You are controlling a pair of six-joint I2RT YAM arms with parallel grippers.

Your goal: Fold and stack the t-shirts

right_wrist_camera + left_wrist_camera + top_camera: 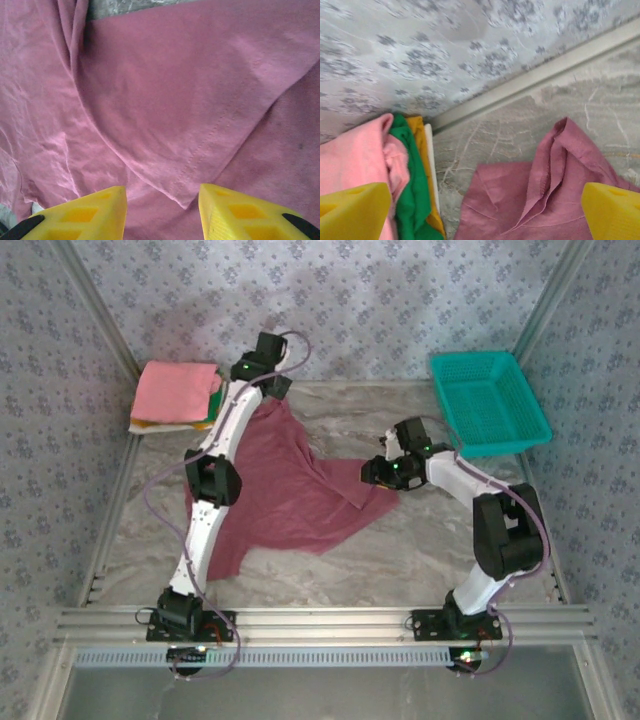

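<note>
Yellow pads (85, 212) fill the foreground on the right wrist. The right jaws stand part open with a clear gap, and nothing looks pinched. Under them lies the maroon shirt (165, 90), and the stitched corner of a folded-over flap pokes straight into that gap. Over to the left wrist: the left jaws are spread wide and carry nothing. The shirt's rumpled far edge lies just ahead of them, toward their right pad. The folded stack (355, 160), pink on top with green, yellow and white beneath, sits just beside their left pad. From above, the shirt sprawls on the tabletop (420, 550) between the two sets of jaws. Its long axis runs from under the left jaws back toward that arm's base, and the flap reaches sideways to the right jaws. So the right jaws are nearer the flap, and the left are nearer the far hem and the stack. My read is that the fold is barely begun, and the next pinch depends on that corner sitting centred between the right pads. The teal basket (490, 405) sits beyond the right jaws, well apart, with no cloth in it that I can see.
</note>
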